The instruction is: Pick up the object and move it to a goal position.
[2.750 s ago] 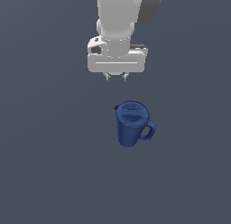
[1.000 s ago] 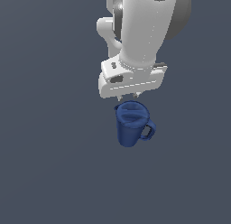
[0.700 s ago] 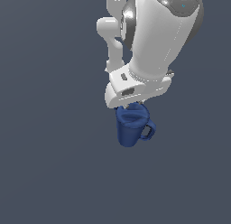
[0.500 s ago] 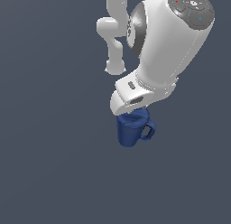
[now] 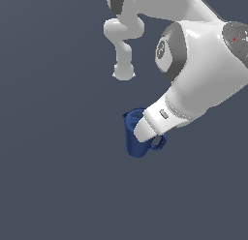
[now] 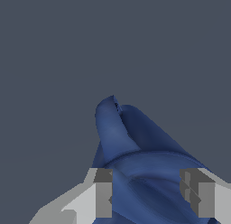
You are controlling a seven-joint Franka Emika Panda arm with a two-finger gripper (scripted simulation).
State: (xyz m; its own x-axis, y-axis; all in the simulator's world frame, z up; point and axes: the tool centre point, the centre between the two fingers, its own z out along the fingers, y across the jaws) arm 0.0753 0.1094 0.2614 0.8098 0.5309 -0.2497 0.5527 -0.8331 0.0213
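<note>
One dark blue pitcher (image 5: 135, 137) stands upright on the plain grey counter (image 5: 53, 176), its loop handle toward the exterior view's right. One hand (image 6: 151, 193) sits over its rim, two fingers (image 6: 103, 193) spread open, straddling it.

A big white robot arm with grey parts

The arm (image 5: 203, 84) is made of fat, round, shiny white pieces joined together. It has dark grey round caps at the joints, and one cap has a tiny red dot. A small grey mark sits on the white part near the end. In the wrist view, the gripper (image 6: 151, 193) has two blocky light grey fingers (image 6: 103, 193) with darker grey tips.
</note>
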